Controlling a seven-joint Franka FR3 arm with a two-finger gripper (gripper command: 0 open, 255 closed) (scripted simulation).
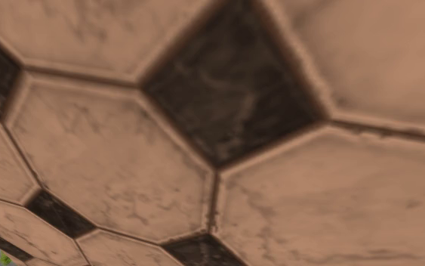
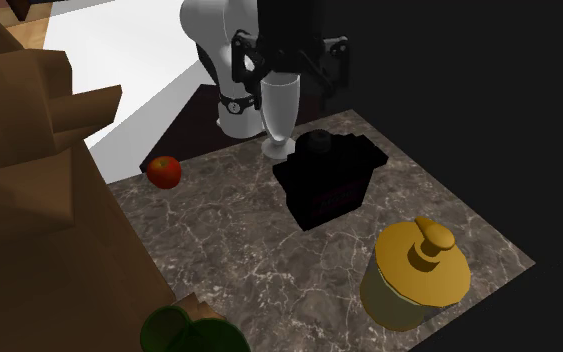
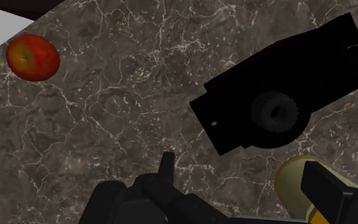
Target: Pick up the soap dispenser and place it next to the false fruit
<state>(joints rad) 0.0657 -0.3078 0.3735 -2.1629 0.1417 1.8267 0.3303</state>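
Observation:
A squat yellow soap dispenser (image 2: 414, 275) with a knob-like top stands at the near right of the dark marble counter (image 2: 239, 240). The false fruit, a red apple (image 2: 165, 171), lies by the counter's left edge, far from the dispenser. My black gripper (image 2: 291, 70) hangs high over the counter's far edge. In the wrist view the gripper (image 3: 241, 167) is open with nothing between its fingers. The dispenser (image 3: 295, 181) sits partly behind one finger (image 3: 323, 188), and the apple (image 3: 33, 57) is far off on the other side.
A black boxy object (image 2: 327, 180) with a round cap lies mid-counter between apple and dispenser. A tall pale glass (image 2: 280, 115) stands at the far edge under the arm. Brown blocky furniture (image 2: 29, 180) and a green thing (image 2: 184, 330) border the left. Tan, dark-patched panels (image 1: 203, 136) sit close to the shoulder camera.

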